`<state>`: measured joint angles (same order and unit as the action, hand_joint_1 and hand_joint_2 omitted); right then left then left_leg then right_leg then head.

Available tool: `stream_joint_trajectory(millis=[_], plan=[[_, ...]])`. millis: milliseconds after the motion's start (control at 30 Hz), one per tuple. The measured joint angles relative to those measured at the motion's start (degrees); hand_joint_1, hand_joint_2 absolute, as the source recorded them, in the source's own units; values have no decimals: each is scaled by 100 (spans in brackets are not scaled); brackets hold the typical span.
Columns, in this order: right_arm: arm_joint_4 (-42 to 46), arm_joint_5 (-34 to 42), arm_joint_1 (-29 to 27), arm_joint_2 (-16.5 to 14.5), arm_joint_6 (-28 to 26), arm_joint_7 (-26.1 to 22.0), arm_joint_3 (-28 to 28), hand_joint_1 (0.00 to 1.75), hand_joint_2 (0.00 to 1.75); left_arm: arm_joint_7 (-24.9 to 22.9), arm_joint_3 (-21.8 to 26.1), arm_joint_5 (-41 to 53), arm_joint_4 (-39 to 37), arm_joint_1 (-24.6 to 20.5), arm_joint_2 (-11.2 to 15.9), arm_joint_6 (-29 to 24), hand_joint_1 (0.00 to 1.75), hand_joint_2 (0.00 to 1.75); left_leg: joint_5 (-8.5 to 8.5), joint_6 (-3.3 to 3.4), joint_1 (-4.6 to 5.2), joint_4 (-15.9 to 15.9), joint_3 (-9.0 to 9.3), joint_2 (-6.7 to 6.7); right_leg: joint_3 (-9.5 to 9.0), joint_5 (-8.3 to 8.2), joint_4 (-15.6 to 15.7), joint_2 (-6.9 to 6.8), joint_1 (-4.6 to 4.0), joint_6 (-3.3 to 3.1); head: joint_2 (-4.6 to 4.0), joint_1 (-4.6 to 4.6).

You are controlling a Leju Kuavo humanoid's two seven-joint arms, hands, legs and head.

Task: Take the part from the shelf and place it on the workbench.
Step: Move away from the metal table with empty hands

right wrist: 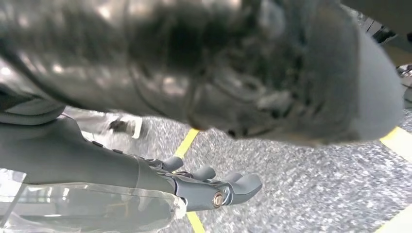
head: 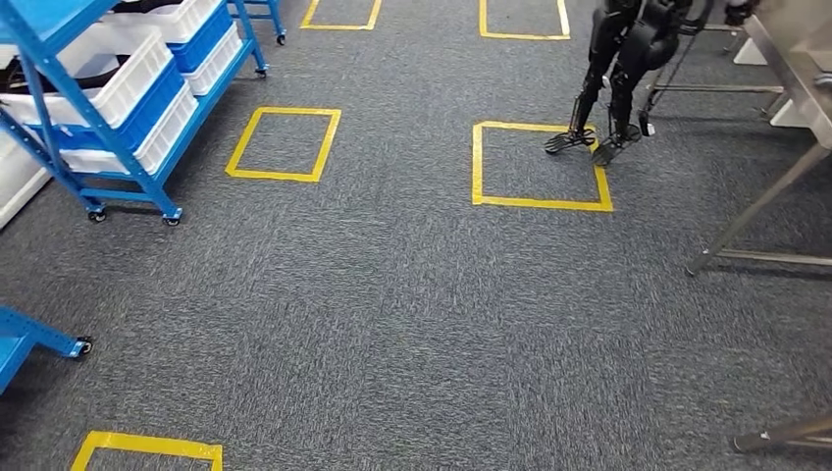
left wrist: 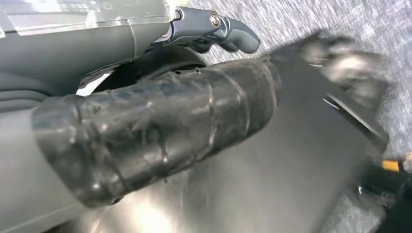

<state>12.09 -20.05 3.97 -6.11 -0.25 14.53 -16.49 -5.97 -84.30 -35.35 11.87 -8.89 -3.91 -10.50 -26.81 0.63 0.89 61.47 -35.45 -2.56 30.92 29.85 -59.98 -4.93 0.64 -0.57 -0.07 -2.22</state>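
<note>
So I'm standing on grey carpet with yellow tape squares (head: pixel 540 162) marked on it, looking down and ahead. The blue shelf (head: pixel 108 108) is off to my left on its little wheels, stacked with white and blue bins (head: pixel 128 74), which makes sense as the spot where parts wait to be picked. The part I'm after is presumably in one of those bins, but I honestly can't pick it out from here. The metal surface (head: pixel 795 69) where it has to end up is over on my right, just its edge and legs in sight. Another dark humanoid robot (head: pixel 623 69) is standing near it by a tape square.

Both arms are hanging down by my sides, I'd say because there's nothing to carry yet. My left hand (left wrist: pixel 214 29) is next to my body with fingers loosely curled, nothing in it as far as I can see. My right hand (right wrist: pixel 214 187) is over the carpet, fingers a bit apart and slightly bent, also holding nothing.

Looks to me like the pick hasn't happened yet, so next up is probably getting over to that shelf.
</note>
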Motion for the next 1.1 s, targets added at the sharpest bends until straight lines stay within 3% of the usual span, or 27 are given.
stream_joint_trajectory(millis=[67,133,200,267,333,367,400,467,500,567,633,700,767,833,867,900,933,1000,1067,1100], plan=[[0,-60,13,-1,84,20,-7,0,0,-76,-10,41,0,-27,-1,-33,0,0,9,55,59,-242,107,-57,-28,24,16,-91,-10,57,0,2],[4,-88,38,-3,125,38,-15,0,0,-196,-26,35,0,-31,-3,-46,0,0,37,103,50,-314,141,69,-76,52,31,-122,1,118,0,4],[7,-80,43,-5,128,15,-22,0,0,-251,-37,-56,0,-14,-8,-70,0,0,78,163,11,-418,224,181,-11,215,-186,109,15,160,0,21],[5,-50,28,-6,126,-12,-35,0,0,-290,-39,-257,1,-6,-19,-153,0,0,95,208,-7,-452,256,291,309,535,-818,386,26,170,0,39],[2,-7,8,-8,127,-10,-50,0,0,-404,-31,-450,1,11,-29,-238,0,0,88,223,-7,-445,260,431,652,703,-1405,457,31,185,0,45],[1,7,0,-8,129,-4,-56,0,0,-489,-26,-505,0,30,-32,-257,0,0,81,221,-9,-438,269,514,716,627,-1455,466,40,196,0,44],[0,14,-6,-8,131,2,-63,0,0,-571,-22,-529,0,53,-32,-265,0,0,70,209,-16,-424,279,604,680,443,-1295,482,54,208,0,45],[-2,5,-11,-8,133,-1,-89,0,0,-670,-20,-538,0,84,-30,-283,0,0,26,160,-31,-353,273,773,430,13,-619,685,103,241,0,48],[-4,0,-13,-8,132,-5,-110,0,0,-677,-20,-535,0,84,-30,-298,0,0,-1,125,-36,-297,244,851,326,-107,-336,820,124,242,0,50],[-5,38,-9,-9,118,-14,-159,0,0,-640,-19,-529,0,78,-28,-319,0,0,-27,60,-44,-232,175,973,257,-127,-121,971,129,203,0,56],[-4,166,8,-10,81,-33,-183,0,0,-619,-18,-530,0,95,-27,-319,0,0,-20,4,-65,-239,138,1066,224,-137,-95,849,111,118,0,58],[-4,308,12,-10,27,-64,-183,0,0,-637,-17,-532,0,116,-25,-310,0,0,-120,-50,-65,-77,55,855,170,-152,-52,710,107,41,0,37],[-4,383,5,-9,-10,-87,-183,0,0,-655,-17,-531,0,111,-25,-305,0,0,-406,-99,-62,484,-220,483,147,-151,-29,560,87,-4,0,8],[-4,398,-2,-10,-28,-131,-183,0,0,-660,-16,-519,0,93,-24,-302,0,0,-643,-131,-79,1134,-574,345,134,-128,-29,388,61,-29,0,0],[-4,398,-5,-9,-43,-167,-183,0,0,-658,-16,-505,0,89,-22,-297,0,0,-634,-133,-84,1260,-654,326,122,-112,-29,304,50,-35,0,0],[-4,404,-7,-11,-72,-215,-183,0,0,-650,-15,-480,0,91,-20,-293,0,0,-525,-124,-87,1173,-623,310,104,-94,-29,226,43,-38,0,1],[-4,419,-5,-14,-107,-261,-183,0,0,-642,-15,-442,0,96,-18,-285,0,0,-340,-105,-85,880,-478,277,78,-75,-28,157,37,-35,0,-1],[-3,467,4,-22,-169,-319,-183,0,0,-631,-15,-341,0,94,-15,-262,0,0,-33,-43,-49,120,-94,69,20,-33,-22,38,23,-8,0,4],[-2,503,17,-28,-185,-316,-183,0,0,-633,-15,-265,0,76,-14,-231,0,0,45,14,10,-235,90,-64,-19,-6,-3,-49,21,47,0,7],[-2,500,24,-36,-183,-303,-184,0,0,-633,-15,-263,0,73,-12,-214,0,0,44,36,32,-246,88,-31,-39,-1,14,-89,24,79,0,7]])
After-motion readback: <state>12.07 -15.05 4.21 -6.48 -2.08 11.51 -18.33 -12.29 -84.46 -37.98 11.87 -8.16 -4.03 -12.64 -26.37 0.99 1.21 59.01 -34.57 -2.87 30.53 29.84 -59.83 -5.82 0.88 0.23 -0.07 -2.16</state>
